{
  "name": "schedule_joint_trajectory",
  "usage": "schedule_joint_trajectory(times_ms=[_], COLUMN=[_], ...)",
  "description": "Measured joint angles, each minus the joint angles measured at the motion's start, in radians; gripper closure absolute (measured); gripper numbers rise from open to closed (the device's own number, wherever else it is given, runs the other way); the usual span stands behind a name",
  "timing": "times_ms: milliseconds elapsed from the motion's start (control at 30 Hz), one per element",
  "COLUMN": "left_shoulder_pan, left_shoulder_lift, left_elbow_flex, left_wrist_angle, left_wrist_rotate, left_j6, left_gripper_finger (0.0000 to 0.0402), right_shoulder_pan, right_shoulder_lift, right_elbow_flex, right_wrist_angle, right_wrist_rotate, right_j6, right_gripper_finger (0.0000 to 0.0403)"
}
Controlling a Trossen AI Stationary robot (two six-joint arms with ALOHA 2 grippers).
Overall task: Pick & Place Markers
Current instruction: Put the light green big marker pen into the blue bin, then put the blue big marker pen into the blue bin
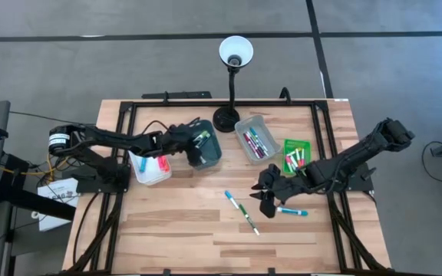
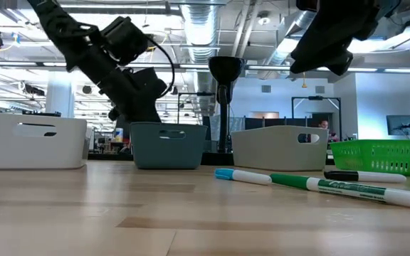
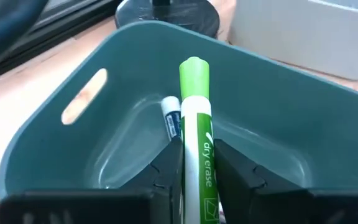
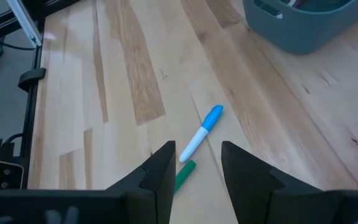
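Green marker (image 3: 195, 140) clamped in left hand (image 3: 194, 171) over teal bin (image 3: 55, 146), clear only in wrist view; right hand (image 4: 196, 165) apart

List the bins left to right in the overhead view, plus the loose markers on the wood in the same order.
Bins: white bin → teal bin → clear grey bin → green basket. Loose markers: blue-capped marker → green marker → cyan-capped marker.
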Motion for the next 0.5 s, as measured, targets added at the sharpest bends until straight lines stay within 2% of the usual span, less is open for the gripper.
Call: schedule_joint_trajectory(times_ms=[200,500], left_shoulder_pan=[0.049,0.084], left_shoulder_lift=[0.000,0.001], left_elbow_flex=[-0.049,-0.053], left_wrist_angle=[0.045,0.069], left_wrist_rotate=[-0.001,0.010], left_j6=[0.000,0.000], left_gripper_finger=[0.0314,0.0290], right_shoulder_pan=[-0.017,-0.028], right_shoulder_lift=[0.000,0.000], right_elbow_flex=[0.000,0.000], right_wrist_angle=[0.000,0.000], right_wrist_rotate=[0.000,0.000], right_j6=[0.000,-0.001], right_gripper_finger=[0.0285,0.0285])
